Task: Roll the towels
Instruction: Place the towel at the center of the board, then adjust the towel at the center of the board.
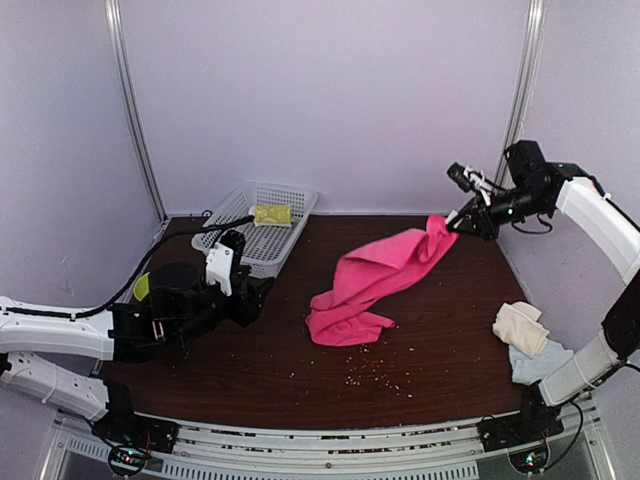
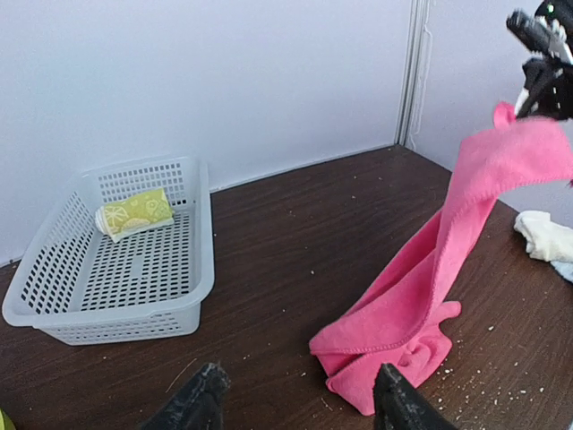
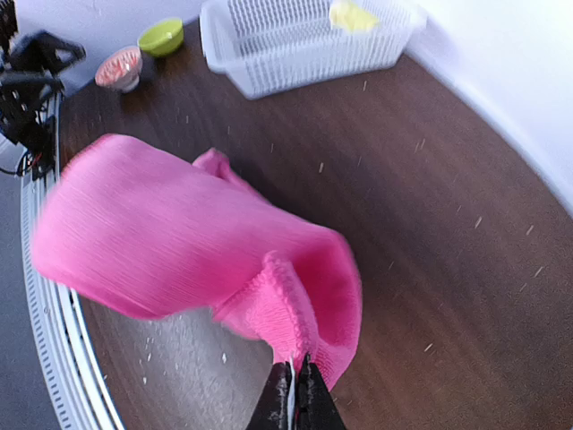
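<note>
Top external view: only the lime-yellow towel (image 1: 272, 213) is judged rolled, laid in the basket (image 1: 262, 250), while the hot-pink towel (image 1: 370, 280) is lifted by one corner in the clamped right gripper (image 1: 455, 222), the left gripper (image 2: 300, 372) is held parted and empty, and the cream towel (image 1: 520, 325) and pale-blue towel (image 1: 535, 362) are left crumpled.

You are looking at a dark brown wood-grain table (image 1: 300, 370) enclosed on three sides by plain, pale lilac-white walls: a back wall (image 1: 330, 100), a left wall (image 1: 50, 150) and a right wall (image 1: 595, 60). A slim silver left post (image 1: 137, 120) and right post (image 1: 528, 60) stand in the rear corners. Pale specks (image 1: 375, 372) dot the tabletop near its front, where a slotted metal rail (image 1: 330, 455) runs across. The light is soft and even
</note>
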You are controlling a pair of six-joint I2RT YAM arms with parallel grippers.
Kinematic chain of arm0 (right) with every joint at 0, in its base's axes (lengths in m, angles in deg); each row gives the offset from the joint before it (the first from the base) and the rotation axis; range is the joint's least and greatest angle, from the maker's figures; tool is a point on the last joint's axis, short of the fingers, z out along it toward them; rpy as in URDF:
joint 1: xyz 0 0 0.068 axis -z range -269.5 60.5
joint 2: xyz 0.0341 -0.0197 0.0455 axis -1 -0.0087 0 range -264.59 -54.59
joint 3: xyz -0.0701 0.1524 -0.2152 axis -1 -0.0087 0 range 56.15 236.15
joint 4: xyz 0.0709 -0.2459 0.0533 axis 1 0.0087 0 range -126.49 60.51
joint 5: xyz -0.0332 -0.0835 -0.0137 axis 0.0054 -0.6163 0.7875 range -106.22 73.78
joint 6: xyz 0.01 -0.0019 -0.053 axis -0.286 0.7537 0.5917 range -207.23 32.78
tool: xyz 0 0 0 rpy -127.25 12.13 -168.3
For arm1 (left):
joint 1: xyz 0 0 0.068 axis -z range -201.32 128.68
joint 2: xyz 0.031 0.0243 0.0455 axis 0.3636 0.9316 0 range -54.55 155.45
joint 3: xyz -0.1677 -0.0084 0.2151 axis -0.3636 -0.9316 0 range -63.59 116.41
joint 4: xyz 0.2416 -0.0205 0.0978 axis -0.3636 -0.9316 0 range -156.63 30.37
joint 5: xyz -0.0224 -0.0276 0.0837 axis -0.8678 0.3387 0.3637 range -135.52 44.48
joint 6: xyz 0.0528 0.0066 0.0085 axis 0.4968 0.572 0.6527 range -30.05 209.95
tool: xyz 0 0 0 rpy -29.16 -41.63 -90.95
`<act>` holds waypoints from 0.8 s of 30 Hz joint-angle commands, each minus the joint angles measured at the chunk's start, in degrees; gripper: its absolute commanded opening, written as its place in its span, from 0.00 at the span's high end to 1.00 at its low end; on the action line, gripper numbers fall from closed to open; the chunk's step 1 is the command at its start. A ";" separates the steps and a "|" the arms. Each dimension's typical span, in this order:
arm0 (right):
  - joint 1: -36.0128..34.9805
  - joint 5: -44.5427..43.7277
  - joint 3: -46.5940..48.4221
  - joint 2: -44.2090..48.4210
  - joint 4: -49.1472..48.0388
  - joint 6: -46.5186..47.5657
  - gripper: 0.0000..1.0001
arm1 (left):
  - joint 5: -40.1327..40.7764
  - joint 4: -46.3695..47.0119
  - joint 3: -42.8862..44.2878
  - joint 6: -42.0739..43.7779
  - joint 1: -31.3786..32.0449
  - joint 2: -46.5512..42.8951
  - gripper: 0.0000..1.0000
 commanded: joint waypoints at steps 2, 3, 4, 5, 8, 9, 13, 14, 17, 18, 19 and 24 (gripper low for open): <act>10.24 -7.11 -20.58 3.09 -0.23 10.24 0.87 | -0.81 0.57 0.27 1.68 -0.34 3.77 0.43; 12.12 -8.77 -21.98 2.50 0.41 11.33 0.76 | -1.02 0.34 0.60 1.74 -0.42 4.85 0.42; 12.91 -10.15 -21.78 1.54 2.87 13.04 0.65 | -1.28 -0.09 1.13 2.02 -0.43 6.01 0.42; 13.07 -10.63 -20.98 0.93 5.41 14.63 0.55 | -1.63 -0.60 1.89 2.33 -0.47 7.32 0.42; 12.45 -6.88 -18.39 1.48 9.28 16.08 0.35 | -3.10 -3.32 4.96 2.79 -0.99 12.34 0.41; 11.43 -6.38 -18.16 2.24 8.43 15.47 0.33 | -4.04 -4.32 6.17 2.62 -1.30 14.18 0.41; 4.11 -13.39 -21.61 3.52 -2.61 9.22 0.31 | -8.81 -7.38 10.55 -0.04 -2.48 21.34 0.41; 2.37 -15.68 -22.43 2.77 -4.95 8.76 0.32 | -10.43 -7.40 11.43 -0.68 -2.83 22.82 0.41; -2.24 -20.40 -22.63 -1.92 -6.78 9.97 0.46 | -15.62 -7.91 14.28 -2.66 -4.29 27.06 0.43; -3.49 -21.40 -22.78 -3.45 -6.59 10.98 0.51 | -17.00 -8.41 15.49 -3.56 -5.01 28.51 0.45; -5.00 -22.51 -23.20 -4.64 -6.90 11.82 0.54 | -18.40 -8.60 16.41 -4.37 -5.67 30.05 0.48; -10.90 -26.98 -26.31 -7.77 -11.96 13.30 0.52 | -23.00 -5.91 19.50 -5.09 -7.76 35.55 0.53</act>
